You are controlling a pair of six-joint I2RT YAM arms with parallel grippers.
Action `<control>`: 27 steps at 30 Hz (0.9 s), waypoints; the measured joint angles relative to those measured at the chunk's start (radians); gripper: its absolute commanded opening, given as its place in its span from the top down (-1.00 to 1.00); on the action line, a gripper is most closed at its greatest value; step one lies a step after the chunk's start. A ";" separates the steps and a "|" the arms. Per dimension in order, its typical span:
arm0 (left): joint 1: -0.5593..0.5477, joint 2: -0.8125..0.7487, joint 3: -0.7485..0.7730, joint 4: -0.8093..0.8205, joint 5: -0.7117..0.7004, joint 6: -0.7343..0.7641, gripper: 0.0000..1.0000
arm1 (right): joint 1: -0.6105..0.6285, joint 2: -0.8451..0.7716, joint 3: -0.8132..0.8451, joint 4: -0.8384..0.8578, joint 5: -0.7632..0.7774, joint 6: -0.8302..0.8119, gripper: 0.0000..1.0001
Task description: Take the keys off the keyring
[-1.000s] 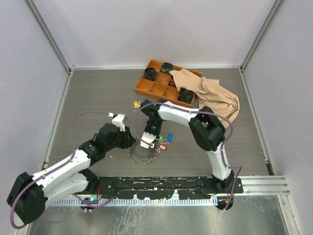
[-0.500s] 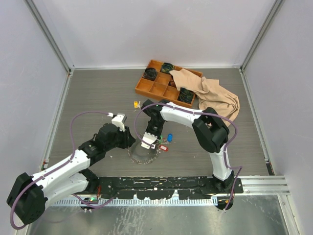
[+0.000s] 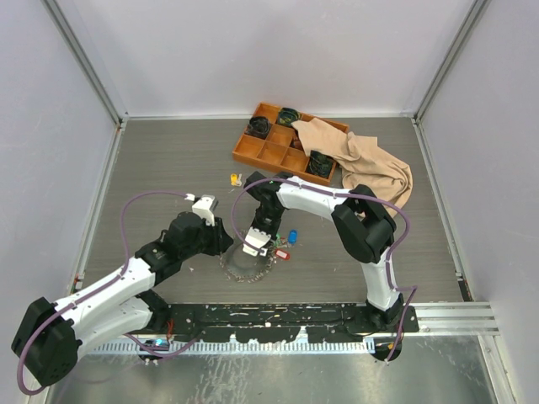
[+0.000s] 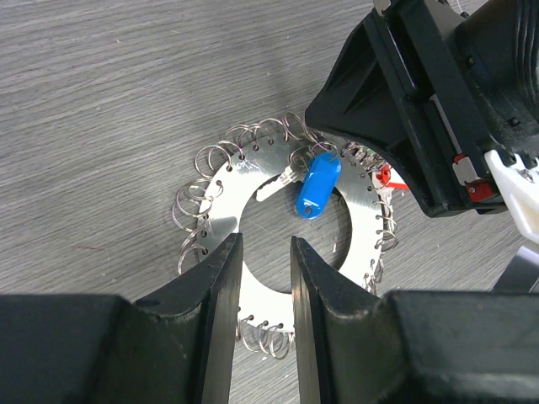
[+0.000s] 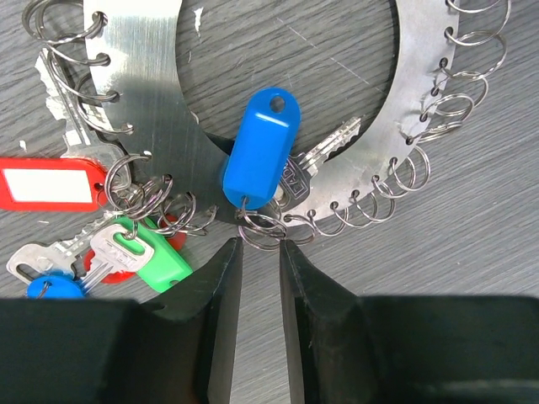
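Currently the right gripper (image 5: pixel 257 252) stands with its jaws narrowly parted and nothing between them, the tips just short of a small wire split ring (image 5: pixel 261 229) that carries a blue plastic tag (image 5: pixel 261 147) and a silver metal key (image 5: pixel 324 156). The left gripper (image 4: pixel 263 252) sits over the left band of the flat silver metal keyring plate (image 4: pixel 227 219), jaws close together; it is not gripping the plate; whether it presses on it cannot be told. The keyring plate lies flat on the grey wood-grain table (image 5: pixel 472 252), toward its front edge. Recommended: close on the split ring itself, not the tag, and work it out of its hole while the plate is held steady. The tag's long axis runs from the rim inward, free end toward the open centre; the key blade crosses the band at an angle.
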 measured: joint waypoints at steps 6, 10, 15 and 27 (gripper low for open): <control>0.000 -0.002 0.000 0.000 0.003 0.000 0.40 | 0.000 0.000 0.000 0.001 -0.019 -0.001 0.30; 0.000 -0.002 0.000 0.000 0.004 0.000 0.40 | 0.000 0.000 0.001 -0.001 -0.029 -0.005 0.27; 0.000 -0.001 0.000 0.000 0.005 0.000 0.40 | 0.000 0.000 0.006 -0.006 -0.035 -0.013 0.27; 0.001 0.000 0.000 0.000 0.011 -0.001 0.40 | 0.010 0.001 0.008 -0.018 -0.034 -0.042 0.29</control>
